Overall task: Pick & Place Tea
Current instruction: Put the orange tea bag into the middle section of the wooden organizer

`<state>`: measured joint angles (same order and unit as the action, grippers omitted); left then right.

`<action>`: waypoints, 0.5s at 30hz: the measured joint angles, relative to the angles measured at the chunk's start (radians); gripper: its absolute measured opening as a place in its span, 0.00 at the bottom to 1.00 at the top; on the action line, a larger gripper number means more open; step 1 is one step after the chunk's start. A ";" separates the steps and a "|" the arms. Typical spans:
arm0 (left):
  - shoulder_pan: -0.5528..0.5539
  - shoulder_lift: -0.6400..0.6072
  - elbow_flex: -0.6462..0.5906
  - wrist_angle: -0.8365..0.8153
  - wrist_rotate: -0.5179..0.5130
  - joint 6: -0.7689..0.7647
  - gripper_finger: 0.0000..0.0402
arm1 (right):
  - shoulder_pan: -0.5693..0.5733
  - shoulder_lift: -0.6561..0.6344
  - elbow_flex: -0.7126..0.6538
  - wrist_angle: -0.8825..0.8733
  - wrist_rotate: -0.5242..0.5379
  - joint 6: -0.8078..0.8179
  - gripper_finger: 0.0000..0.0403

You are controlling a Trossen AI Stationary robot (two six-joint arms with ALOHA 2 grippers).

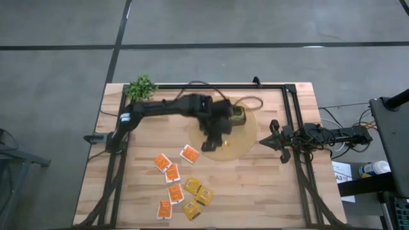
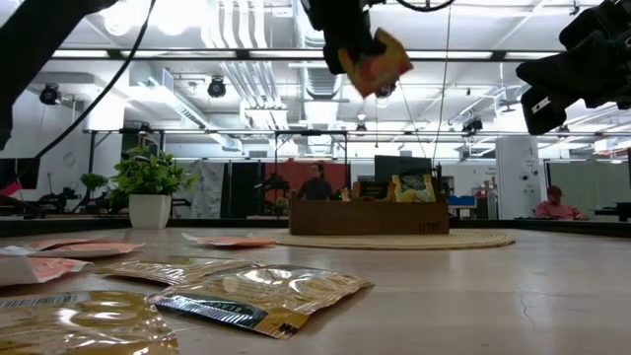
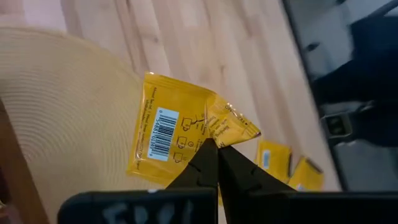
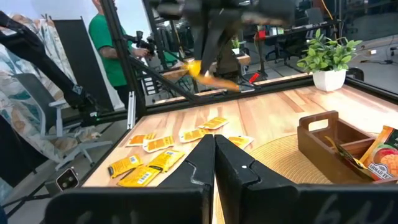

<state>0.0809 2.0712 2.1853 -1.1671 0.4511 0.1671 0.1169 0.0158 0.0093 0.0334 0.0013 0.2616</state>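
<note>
My left gripper [image 3: 214,149] is shut on a yellow tea sachet [image 3: 171,127]. It hangs high over the round woven mat [image 1: 246,144], just on the near side of the brown wooden box [image 1: 238,116]. The low view shows the gripper [image 2: 345,44] with the sachet [image 2: 383,61] well above the table. Several orange sachets [image 1: 169,169] and yellow sachets [image 1: 198,191] lie flat on the table's near left part. My right gripper [image 4: 214,146] is shut and waits at the table's right side [image 1: 273,142]. My left gripper pinches the yellow sachet between its two fingers at a crumpled corner [image 3: 227,124], coming from above. The sachet is lifted clear of the table and hangs tilted below the fingers [image 2: 380,64], over the mat's near part.
A small potted plant [image 1: 140,87] stands at the far left corner. The box [image 4: 336,146] holds a few sachets upright in its compartments [image 4: 382,158]. Dark frame rails [image 1: 291,108] run along the table's far and right sides. People stand in the room beyond.
</note>
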 joint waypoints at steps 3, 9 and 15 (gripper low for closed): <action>0.054 0.000 0.008 -0.002 0.101 -0.002 0.00 | 0.000 0.000 0.000 0.000 0.000 0.000 0.02; 0.146 0.003 0.002 0.014 0.266 -0.016 0.00 | 0.000 0.000 0.000 0.000 0.000 0.000 0.02; 0.228 0.005 -0.018 0.046 0.349 -0.039 0.00 | 0.000 0.000 0.000 0.000 0.000 0.000 0.02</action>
<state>0.3091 2.0762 2.1673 -1.1216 0.8001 0.1286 0.1169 0.0158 0.0093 0.0334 0.0013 0.2619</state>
